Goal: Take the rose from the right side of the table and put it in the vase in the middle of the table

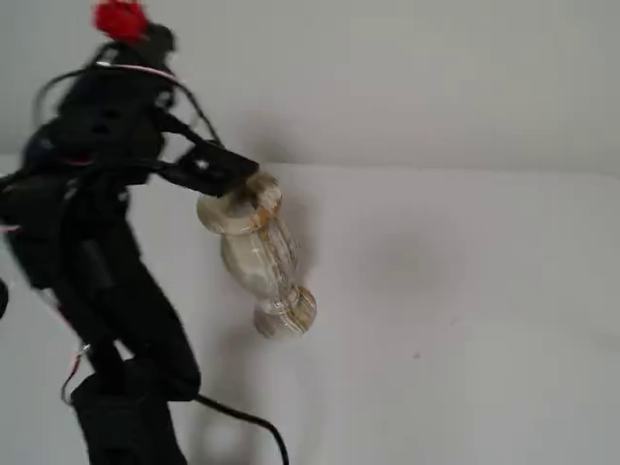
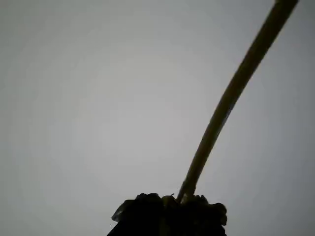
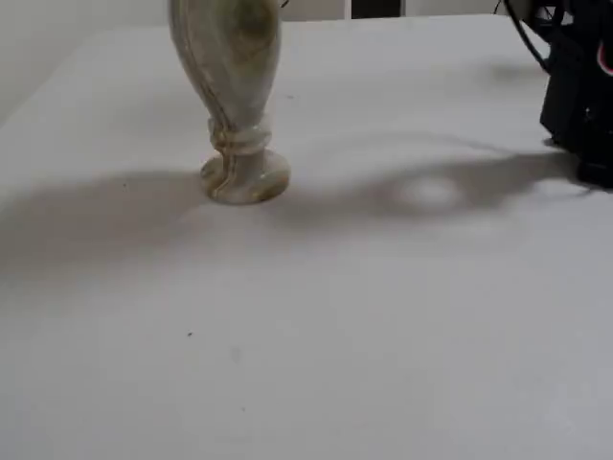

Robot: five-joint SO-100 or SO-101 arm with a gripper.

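The plain white table [image 1: 455, 320] fills both fixed views. In a fixed view it runs bare from the vase to the right edge of the picture, its far edge meeting a pale wall along a faint line; in the lower fixed view [image 3: 383, 364] the whole near half lies bare, crossed only by soft grey shadows and a few tiny dark specks.

The black robot arm [image 1: 97, 252] takes up the left third of a fixed view, rising from its base at the bottom edge, with a dark cable trailing onto the table beside it. In the lower fixed view only a black block of it [image 3: 579, 86] shows at the right edge, well apart from the vase.

The curvy cream-white marbled stone vase [image 1: 257, 257] with tan veining stands upright on its round foot [image 3: 244, 177], its upper part cut off by the top of that picture. A black part of the arm overlaps its flared rim in the higher view; whether it touches cannot be told.

The gripper [image 2: 172, 206] is a dark mass at the bottom of the wrist view, the long thin grey-green stem [image 2: 231, 93] rising out of it toward the top right corner; the fingers look clamped on it. The small bright red rose bloom [image 1: 120, 19] sits blurred atop the arm, near the top edge.
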